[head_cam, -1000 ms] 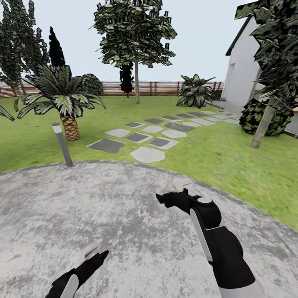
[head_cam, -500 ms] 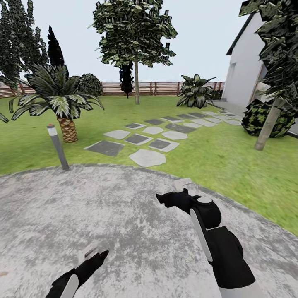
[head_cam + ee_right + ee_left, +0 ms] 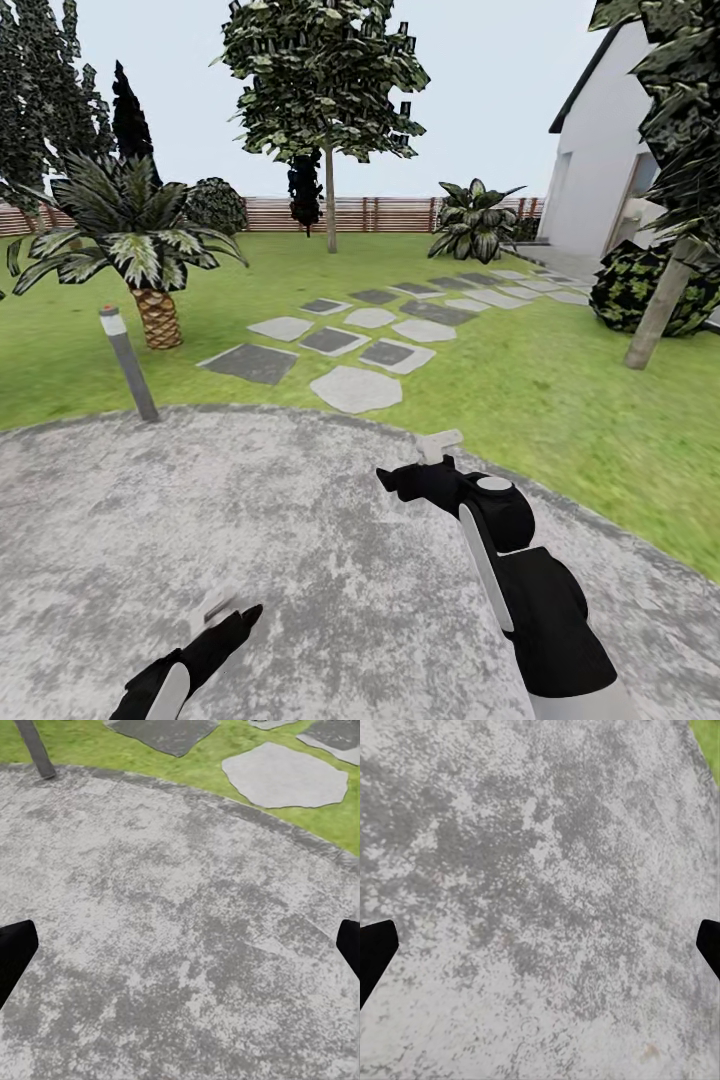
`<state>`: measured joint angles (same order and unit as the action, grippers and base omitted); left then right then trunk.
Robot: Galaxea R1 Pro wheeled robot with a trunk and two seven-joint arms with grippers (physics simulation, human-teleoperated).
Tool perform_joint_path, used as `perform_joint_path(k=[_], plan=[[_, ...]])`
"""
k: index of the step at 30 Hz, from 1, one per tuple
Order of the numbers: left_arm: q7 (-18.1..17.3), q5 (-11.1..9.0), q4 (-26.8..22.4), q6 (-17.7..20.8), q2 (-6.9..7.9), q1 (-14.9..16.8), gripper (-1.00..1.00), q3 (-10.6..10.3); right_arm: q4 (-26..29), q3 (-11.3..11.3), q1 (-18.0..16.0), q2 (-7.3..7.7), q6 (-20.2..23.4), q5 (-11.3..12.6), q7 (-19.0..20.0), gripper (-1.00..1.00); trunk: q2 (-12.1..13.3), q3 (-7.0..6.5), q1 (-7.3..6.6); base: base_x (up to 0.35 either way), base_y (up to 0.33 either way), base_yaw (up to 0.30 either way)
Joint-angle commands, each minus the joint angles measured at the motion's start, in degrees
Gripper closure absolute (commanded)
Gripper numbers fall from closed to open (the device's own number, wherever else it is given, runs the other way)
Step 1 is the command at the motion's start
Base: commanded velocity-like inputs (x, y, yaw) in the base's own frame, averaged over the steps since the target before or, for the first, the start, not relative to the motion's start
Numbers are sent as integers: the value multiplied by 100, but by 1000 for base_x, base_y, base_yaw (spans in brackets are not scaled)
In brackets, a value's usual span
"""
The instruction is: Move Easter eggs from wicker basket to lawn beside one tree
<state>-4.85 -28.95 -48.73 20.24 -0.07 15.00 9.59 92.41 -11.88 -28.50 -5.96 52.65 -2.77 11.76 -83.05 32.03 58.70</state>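
Open gravel circle (image 3: 300, 520) ahead, lamp post (image 3: 128, 362) and palm (image 3: 140, 255) left, stepping stones (image 3: 355, 388) beyond.

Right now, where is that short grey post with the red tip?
In the head view the short grey post stands at the left, just inside the gravel circle's edge, just in front of the small palm.

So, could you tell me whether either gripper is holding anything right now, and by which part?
Nothing is held: the left gripper and right gripper are both open, with bare gravel between their fingers.
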Motion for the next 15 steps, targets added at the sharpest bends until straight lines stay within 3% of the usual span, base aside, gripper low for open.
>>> perform_joint_path(k=[1,15], plan=[[-16,-42,-5,41,-2,3,-100,16,4,1,-5,-2,26,-30,25,-100,-3,6,3,327,0,0],[-16,-41,-5,41,-2,3,-100,16,4,1,-5,-2,26,-30,28,-100,-3,6,3,327,0,0]])
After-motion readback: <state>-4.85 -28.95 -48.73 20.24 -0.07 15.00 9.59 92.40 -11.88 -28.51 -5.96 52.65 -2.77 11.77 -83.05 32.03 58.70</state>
